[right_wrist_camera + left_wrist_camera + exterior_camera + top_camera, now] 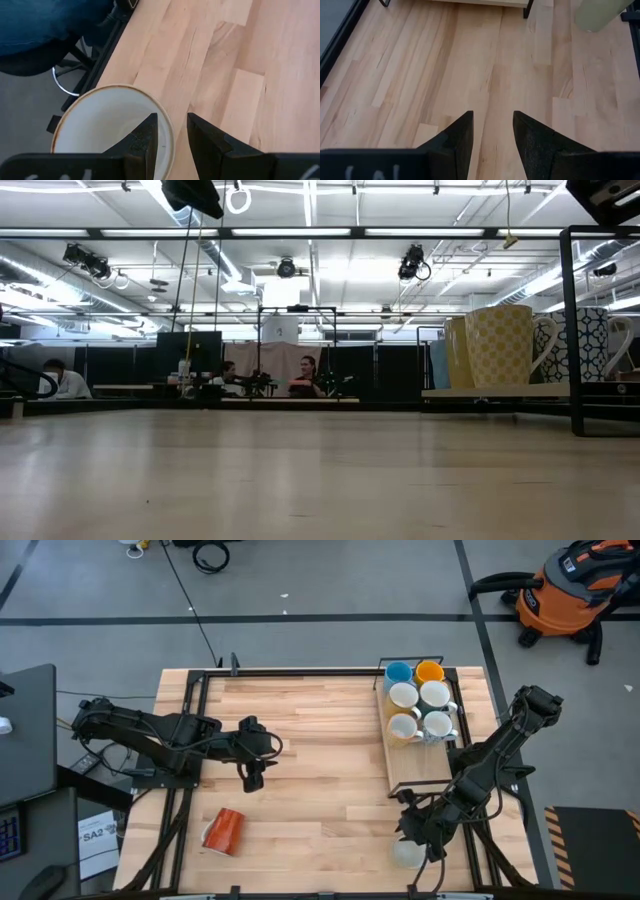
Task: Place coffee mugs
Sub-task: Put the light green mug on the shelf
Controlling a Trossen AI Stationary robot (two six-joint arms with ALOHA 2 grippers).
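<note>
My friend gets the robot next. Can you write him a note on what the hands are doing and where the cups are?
Right gripper: part open above the rim of a cream mug at the table's near right edge.
Left gripper: open, empty, above bare wood mid-table.
Done: six mugs stand in pairs on the wooden tray at the far right.
Left: the cream mug, then the red-orange mug lying on its side near the front left.
</note>
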